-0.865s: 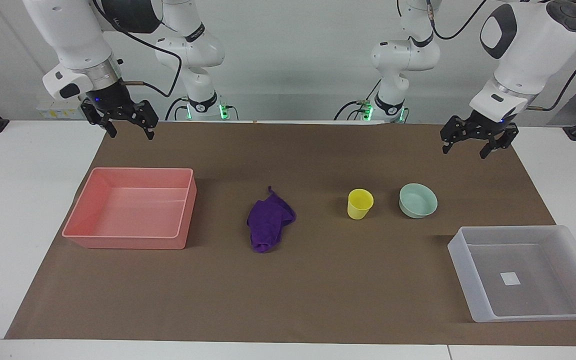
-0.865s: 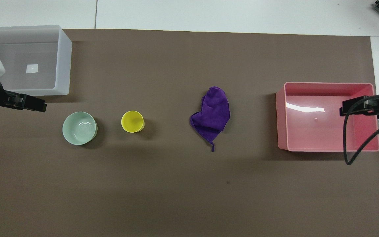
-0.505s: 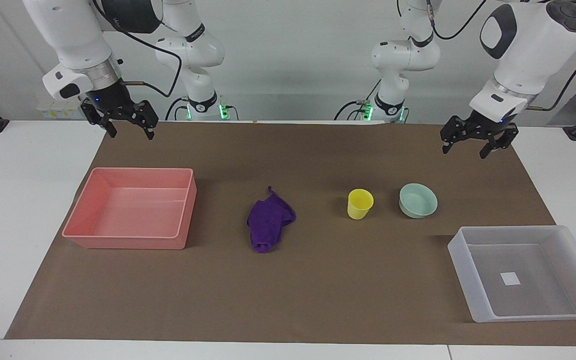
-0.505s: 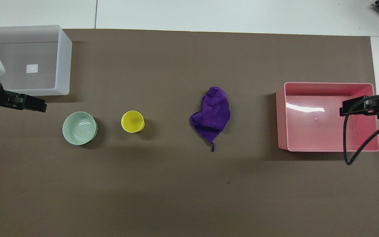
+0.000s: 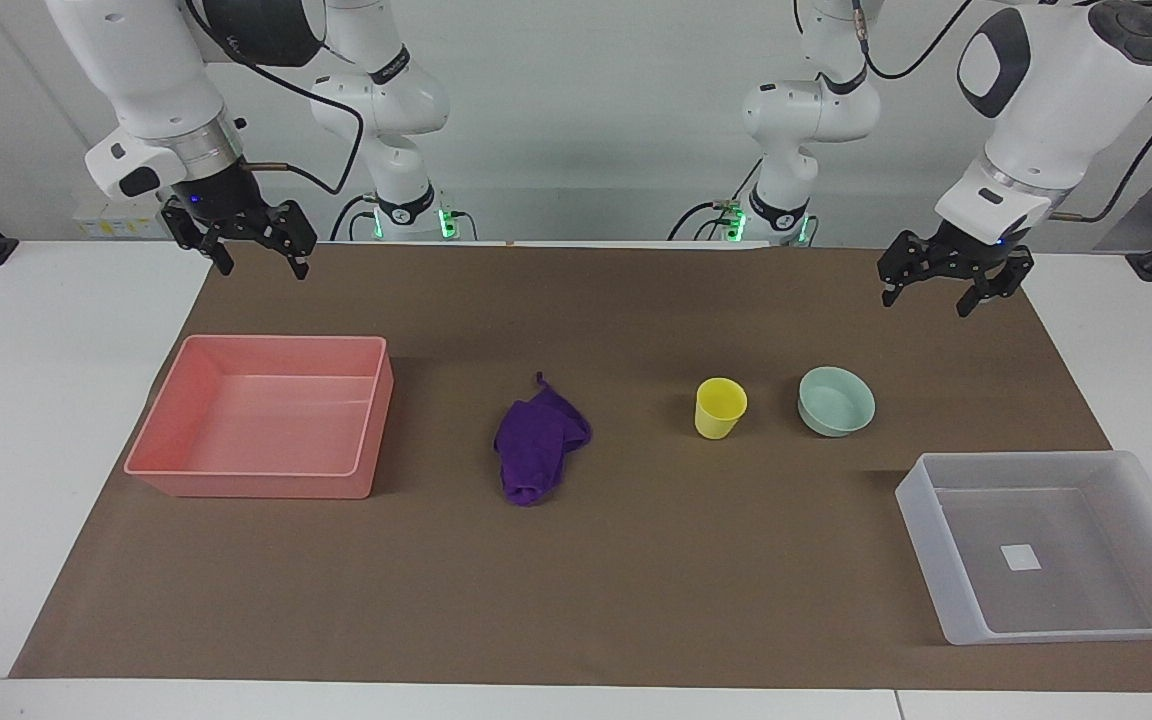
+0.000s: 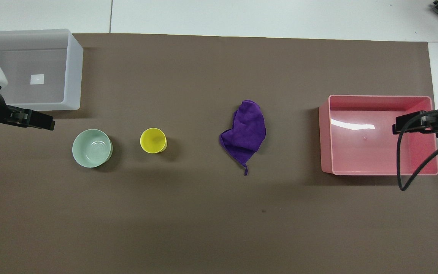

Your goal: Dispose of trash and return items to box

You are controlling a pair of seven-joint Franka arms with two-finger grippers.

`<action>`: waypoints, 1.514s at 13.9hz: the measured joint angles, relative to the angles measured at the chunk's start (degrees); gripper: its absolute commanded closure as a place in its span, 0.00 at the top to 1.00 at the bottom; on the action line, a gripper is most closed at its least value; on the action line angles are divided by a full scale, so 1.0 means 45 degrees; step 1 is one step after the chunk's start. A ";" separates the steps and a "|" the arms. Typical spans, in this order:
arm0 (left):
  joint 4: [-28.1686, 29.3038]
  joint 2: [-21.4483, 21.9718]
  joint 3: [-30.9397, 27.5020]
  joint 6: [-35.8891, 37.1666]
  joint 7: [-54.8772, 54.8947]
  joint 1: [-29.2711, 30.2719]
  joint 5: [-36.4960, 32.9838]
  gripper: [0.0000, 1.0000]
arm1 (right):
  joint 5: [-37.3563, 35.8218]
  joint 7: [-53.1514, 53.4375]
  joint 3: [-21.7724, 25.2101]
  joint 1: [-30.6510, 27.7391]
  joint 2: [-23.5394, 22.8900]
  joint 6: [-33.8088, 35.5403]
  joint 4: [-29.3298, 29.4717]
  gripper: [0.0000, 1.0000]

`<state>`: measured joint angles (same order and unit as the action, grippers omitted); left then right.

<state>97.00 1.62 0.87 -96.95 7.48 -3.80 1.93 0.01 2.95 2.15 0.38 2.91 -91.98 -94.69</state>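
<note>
The purple rag [image 5: 536,450] lies crumpled mid-mat, also in the overhead view [image 6: 246,131]. The yellow cup [image 5: 720,407] stands upright beside it toward the left arm's end, and the mint-green bowl [image 5: 836,401] stands past the cup. The translucent box [image 5: 921,555] is empty at the left arm's end, farther from the robots than the bowl. My left gripper [image 5: 926,300] hangs open and empty in the air over the mat by the bowl and box [image 6: 73,72]. My right gripper [image 5: 264,268] hangs open and empty over the pink tray [image 5: 256,485].
The pink tray [image 6: 324,140] is empty at the right arm's end. A brown mat [image 5: 636,580] covers most of the white table. A black cable [image 6: 405,167] loops down from the right arm over the tray.
The left gripper has shifted very slightly. The rag, cup, bowl, both trays and the right arm have not moved.
</note>
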 measured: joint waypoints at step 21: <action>0.6029 -0.0418 -0.0029 -0.7823 -0.0026 0.0433 0.0000 1.00 | 0.0000 0.0000 0.0031 -0.0052 0.0000 0.0000 0.0000 1.00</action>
<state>124.13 -0.26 0.73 -132.15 7.37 -1.85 1.93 0.01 2.95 2.29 0.14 2.91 -91.98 -94.69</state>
